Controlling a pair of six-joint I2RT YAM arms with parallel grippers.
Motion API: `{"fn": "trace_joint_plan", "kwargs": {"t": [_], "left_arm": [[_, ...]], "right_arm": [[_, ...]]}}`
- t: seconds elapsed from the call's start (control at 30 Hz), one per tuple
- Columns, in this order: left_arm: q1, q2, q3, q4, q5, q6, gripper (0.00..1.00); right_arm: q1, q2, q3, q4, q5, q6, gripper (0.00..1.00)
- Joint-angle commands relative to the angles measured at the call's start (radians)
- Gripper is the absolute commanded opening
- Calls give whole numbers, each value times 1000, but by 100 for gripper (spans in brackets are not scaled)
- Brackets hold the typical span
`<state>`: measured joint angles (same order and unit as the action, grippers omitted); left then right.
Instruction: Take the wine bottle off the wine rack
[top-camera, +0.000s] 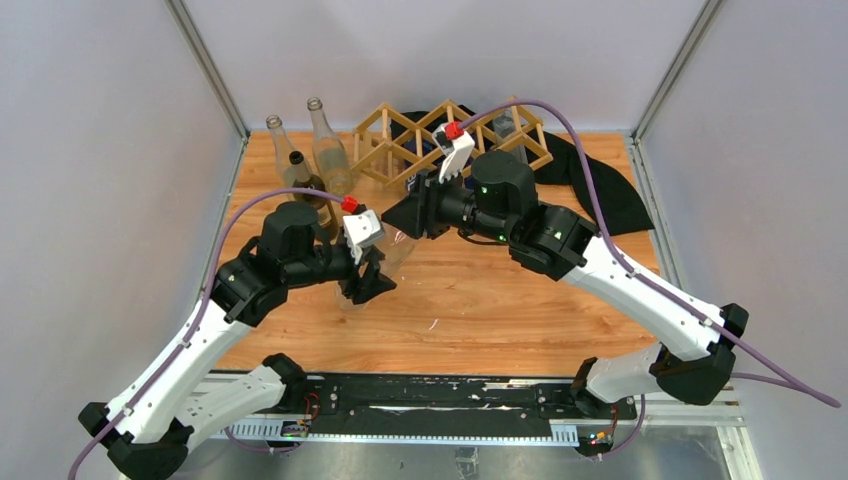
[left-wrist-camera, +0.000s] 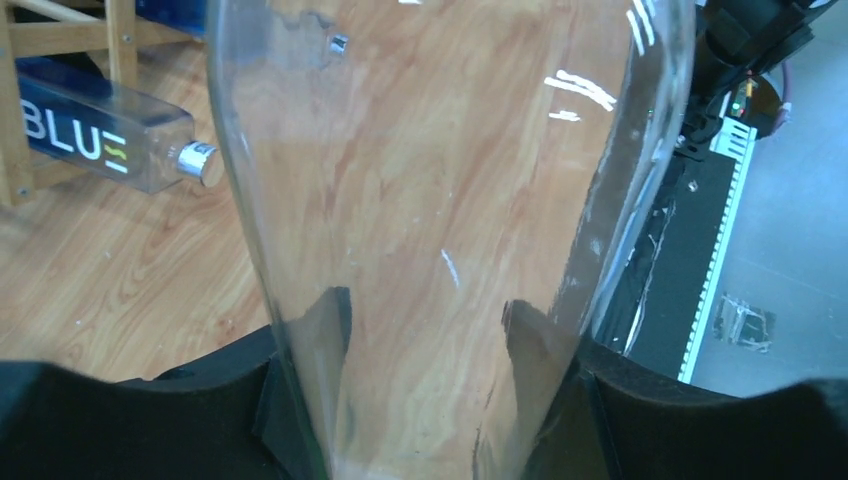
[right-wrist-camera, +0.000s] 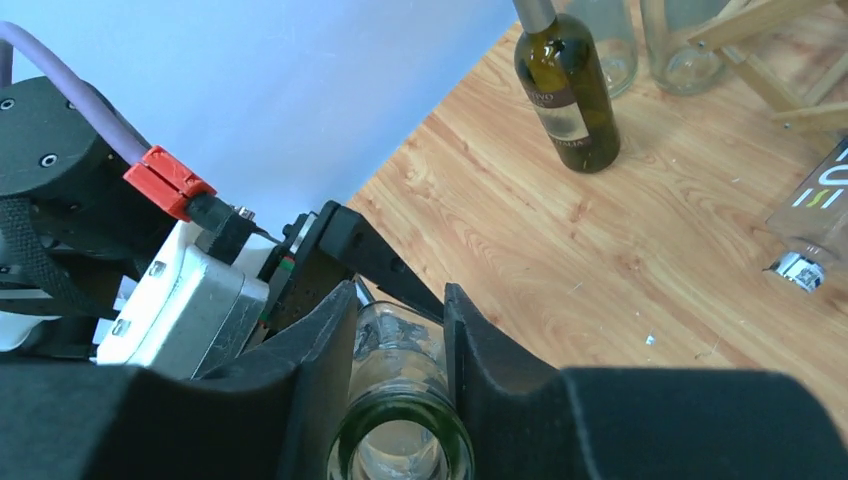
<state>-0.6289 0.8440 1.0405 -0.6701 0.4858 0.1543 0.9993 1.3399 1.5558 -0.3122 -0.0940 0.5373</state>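
A: Where's the clear tapered glass wine bottle (left-wrist-camera: 430, 180)?
B: Off the light-wood lattice wine rack (top-camera: 400, 140), held in air just in front of it, over the wood table (top-camera: 480, 300). L gripper (left-wrist-camera: 425, 340) clamped on the body, R gripper (right-wrist-camera: 400, 315) clamped on the neck by the mouth.
A: Axis?
B: Looks tilted, mouth end higher, running L gripper to R, mouth twd R wrist. Both arms touching it, neither nearer.
A: Contents?
B: Held one looks empty. Rack has a clear square bottle w/ blue label (left-wrist-camera: 90, 140) lying in a cell, cap outward. Dark green glass bottle (right-wrist-camera: 565, 90) stands near the rack.
A: Next?
B: Prob one arm lets go so the other can set it down.
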Motion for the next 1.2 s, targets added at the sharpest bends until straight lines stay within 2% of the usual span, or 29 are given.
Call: {"fn": "trace_joint_plan", "kwargs": {"t": [0.0,0.03,0.07,0.17,0.27,0.43,0.57,0.7,0.83,1.17], "left_arm": [[0,7,76,21,-46,-28,69],[0,18,86,4,-60,-29,87],[1,30,99,-29,-71,-21,99],[20,63,144,-99,-76,5,100],[116,86,186,-147,17,2,100],[308,173,310,-291,161,67,100],[510,245,395,-361,249,106,100],[662,297,464,-379,248,118,100],[775,350,481,-351,323,42,100],[943,397,569,-347,262,35,100]], "right_arm": [[13,17,36,-69,81,-57,2],[13,22,51,-82,90,-67,0],[14,29,63,-95,93,-84,0],[13,51,91,-130,149,-124,0],[11,85,119,-157,173,-157,0],[11,157,183,-187,200,-215,0],[12,241,284,-210,214,-269,0],[12,356,401,-224,222,-314,0],[12,480,529,-229,223,-345,0],[5,742,809,-222,251,-436,0]]}}
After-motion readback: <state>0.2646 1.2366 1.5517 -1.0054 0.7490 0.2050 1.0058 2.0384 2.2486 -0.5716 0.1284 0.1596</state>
